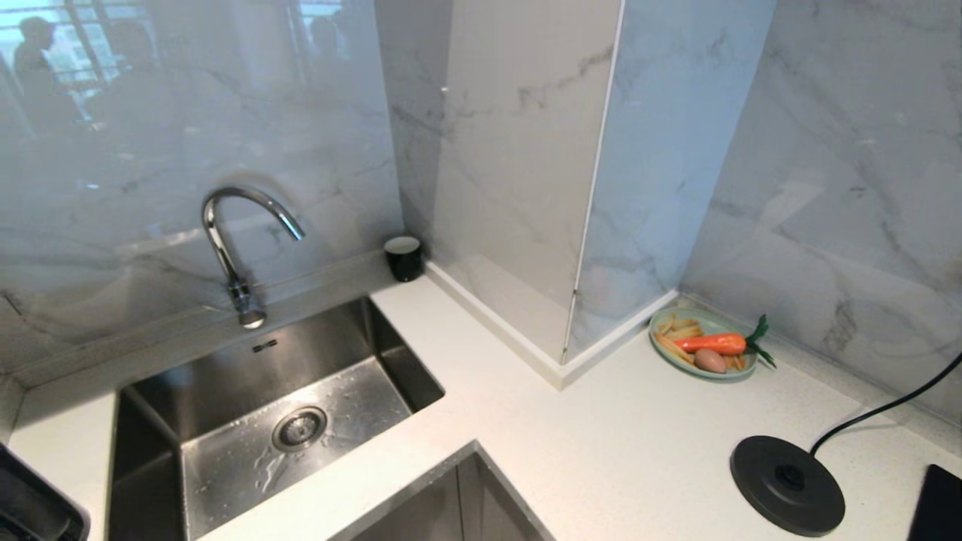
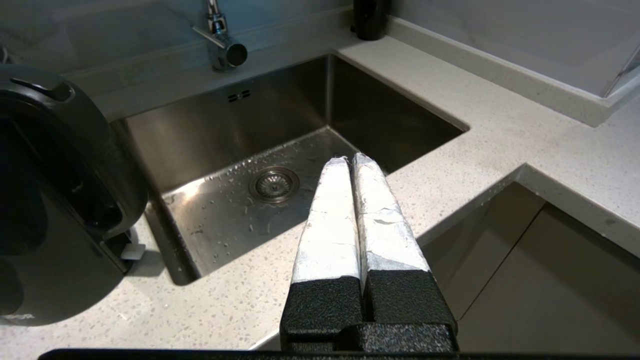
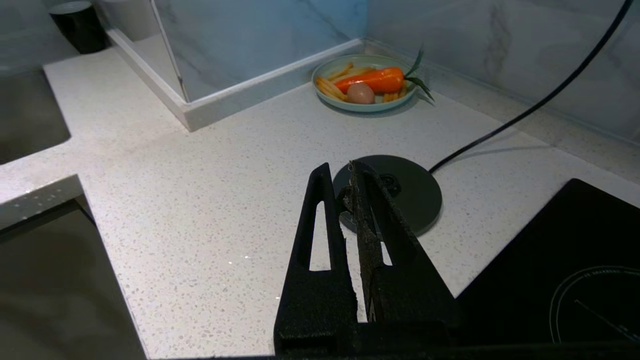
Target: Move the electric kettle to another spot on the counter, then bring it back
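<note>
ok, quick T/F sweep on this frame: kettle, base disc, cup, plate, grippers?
1. The electric kettle sits on the base disc. False: the disc is bare; the kettle stands on the counter left of the sink.
2. The black cup stands in the corner behind the sink. True.
3. The plate holds only a carrot. False: also fries and an egg-like thing.
4. The left gripper is shut and empty. True.
5. The right gripper grips the cord. False: it holds nothing.

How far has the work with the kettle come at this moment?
Seemingly done: the electric kettle stands on the counter left of the sink, off its base disc. In hand: nothing; the left gripper and right gripper are shut and empty. Left: bringing it back.
</note>
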`<state>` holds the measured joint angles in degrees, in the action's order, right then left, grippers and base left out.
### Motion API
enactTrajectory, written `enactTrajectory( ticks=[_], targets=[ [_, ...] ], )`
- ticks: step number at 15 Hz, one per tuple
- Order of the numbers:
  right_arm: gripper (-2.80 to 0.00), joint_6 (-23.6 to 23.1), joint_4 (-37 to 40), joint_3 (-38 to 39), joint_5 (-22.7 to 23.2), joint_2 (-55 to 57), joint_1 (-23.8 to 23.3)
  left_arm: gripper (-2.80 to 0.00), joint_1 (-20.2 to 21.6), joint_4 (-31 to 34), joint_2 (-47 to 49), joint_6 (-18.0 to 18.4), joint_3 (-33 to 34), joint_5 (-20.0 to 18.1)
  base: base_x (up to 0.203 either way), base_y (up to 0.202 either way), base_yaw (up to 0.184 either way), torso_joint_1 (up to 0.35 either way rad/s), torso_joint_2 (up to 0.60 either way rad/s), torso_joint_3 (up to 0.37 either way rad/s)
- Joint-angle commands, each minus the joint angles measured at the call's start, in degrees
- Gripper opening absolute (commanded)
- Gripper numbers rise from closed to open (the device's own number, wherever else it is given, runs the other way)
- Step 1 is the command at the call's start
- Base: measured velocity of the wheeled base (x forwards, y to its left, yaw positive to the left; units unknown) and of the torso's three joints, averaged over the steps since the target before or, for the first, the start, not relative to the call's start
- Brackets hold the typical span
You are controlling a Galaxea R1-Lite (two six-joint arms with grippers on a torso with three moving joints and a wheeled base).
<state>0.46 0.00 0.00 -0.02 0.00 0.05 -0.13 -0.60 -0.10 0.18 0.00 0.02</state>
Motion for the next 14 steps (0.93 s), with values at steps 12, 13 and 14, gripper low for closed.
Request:
enactTrajectory(
  ticks=[12, 13, 14],
  targets=[
    [-2.80, 0.0, 0.0, 0.0, 0.0, 0.0, 0.0, -2.80, 0.0, 0.0, 0.1, 0.0, 0.0, 0.1, 0.000, 0.000, 0.000, 0.000, 0.00, 0.000],
    [-2.80, 0.0, 0.0, 0.0, 0.0, 0.0, 0.0, -2.80, 0.0, 0.0, 0.1, 0.0, 0.0, 0.1, -0.002, 0.061, 0.006, -0.001, 0.01, 0.006],
    [-2.80, 0.0, 0.0, 0.0, 0.0, 0.0, 0.0, -2.80, 0.0, 0.1, 0.1, 0.0, 0.0, 0.1, -0.001, 0.072, 0.007, 0.011, 0.00, 0.002]
  ],
)
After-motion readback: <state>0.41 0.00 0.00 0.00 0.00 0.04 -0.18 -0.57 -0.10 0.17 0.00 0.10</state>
